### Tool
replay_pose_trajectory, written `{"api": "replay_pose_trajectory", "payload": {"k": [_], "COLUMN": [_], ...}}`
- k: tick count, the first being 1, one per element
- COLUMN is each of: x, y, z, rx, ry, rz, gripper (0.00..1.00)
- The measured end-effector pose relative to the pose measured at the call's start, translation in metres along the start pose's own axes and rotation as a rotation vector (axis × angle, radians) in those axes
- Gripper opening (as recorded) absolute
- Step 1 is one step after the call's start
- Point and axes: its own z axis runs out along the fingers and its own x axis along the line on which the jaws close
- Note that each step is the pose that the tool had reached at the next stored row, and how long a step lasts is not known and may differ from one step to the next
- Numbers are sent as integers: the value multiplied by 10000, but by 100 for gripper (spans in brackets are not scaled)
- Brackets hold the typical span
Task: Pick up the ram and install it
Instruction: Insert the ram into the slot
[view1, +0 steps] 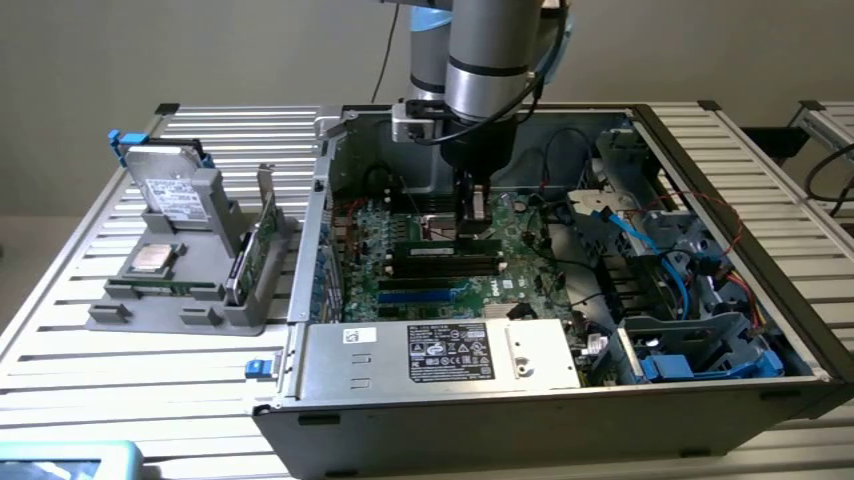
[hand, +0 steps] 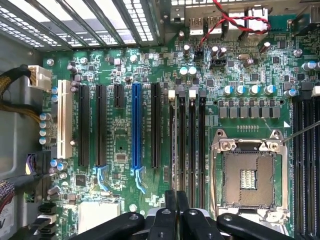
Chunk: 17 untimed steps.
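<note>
At the left of the exterior frame, on the slatted desk (view1: 67, 300), a grey holder (view1: 174, 300) props a hard drive (view1: 174, 190) and a bracketed green card (view1: 260, 240) upright, probably so that each can be taken from above.

Right of it the computer case (view1: 400, 420) lies on its side with the panel off, so the motherboard (view1: 360, 290) faces up.

At the centre of the frame the arm reaches straight down into the case. Its pincer (view1: 471, 236) is at the memory slots, just over the ram (view1: 427, 244). The ram stands on edge along the slot farthest back, its length in line with the slot. I judge it entered but cannot tell whether it is fully seated.

In the wrist view the pincer (hand: 176, 194) has its fingers (hand: 170, 207) pressed together. Whether they pinch the thin board or only bear on its top edge I cannot tell.

Further right, loose blue cables (view1: 667, 270) lie beside the drive cage, well apart from the slots.
</note>
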Motion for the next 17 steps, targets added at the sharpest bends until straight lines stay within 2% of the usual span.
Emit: {"api": "replay_pose_trajectory", "payload": {"k": [3, 10, 17], "x": [0, -3, -21], "y": [-2, -4, -3], "z": [3, 8, 15], "rx": [-34, -34, -31], "ry": [2, 7, 125], "rz": [-4, -4, 2], "gripper": [12, 12, 12]}}
